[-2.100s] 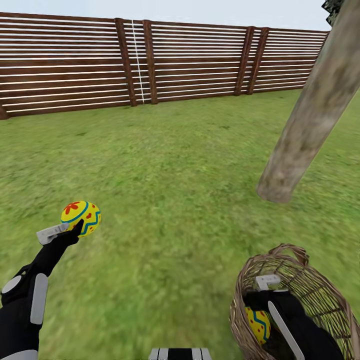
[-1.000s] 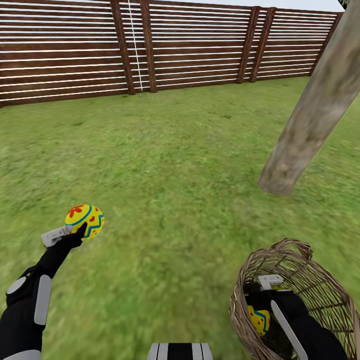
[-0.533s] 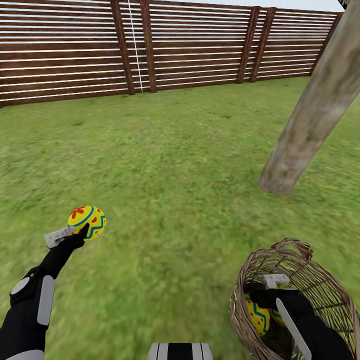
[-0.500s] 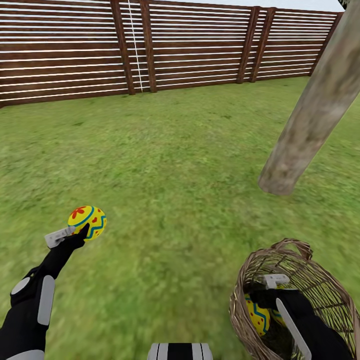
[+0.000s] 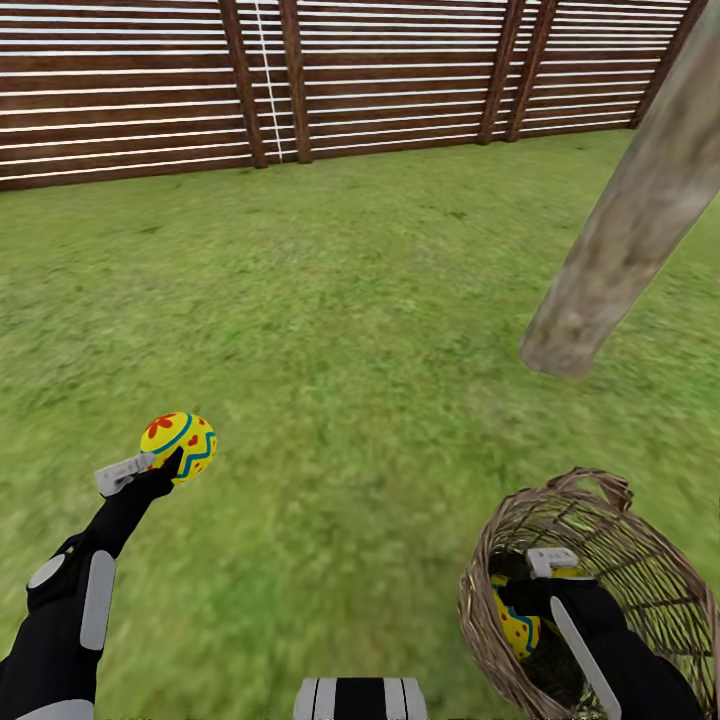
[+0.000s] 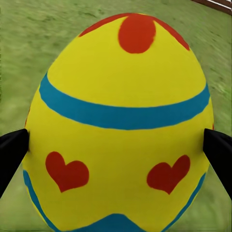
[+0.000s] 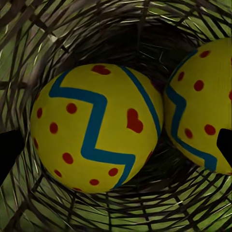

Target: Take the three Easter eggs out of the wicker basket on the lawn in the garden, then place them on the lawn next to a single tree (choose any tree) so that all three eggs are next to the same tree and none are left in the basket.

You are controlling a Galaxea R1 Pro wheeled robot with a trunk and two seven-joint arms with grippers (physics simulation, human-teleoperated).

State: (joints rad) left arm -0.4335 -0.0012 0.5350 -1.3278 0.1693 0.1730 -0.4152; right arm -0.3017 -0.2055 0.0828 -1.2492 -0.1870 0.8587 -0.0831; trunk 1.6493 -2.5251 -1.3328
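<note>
Left tool (image 5: 165, 462) grips one Easter egg (image 5: 180, 446) above the lawn (image 5: 350, 300). Right tool (image 7: 116, 145), fingers spread wide, sits inside the wicker basket (image 5: 640, 560) around two eggs (image 7: 96, 128). Step: extracting second egg; next, close, lift, carry both to the tree (image 5: 620, 240).

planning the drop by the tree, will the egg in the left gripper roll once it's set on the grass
Likely a little: the Easter egg is smooth and rounded, so it may wobble or roll. The lawn looks flat, which should stop it soon. Held between the left gripper fingertips only, it could slip.
</note>
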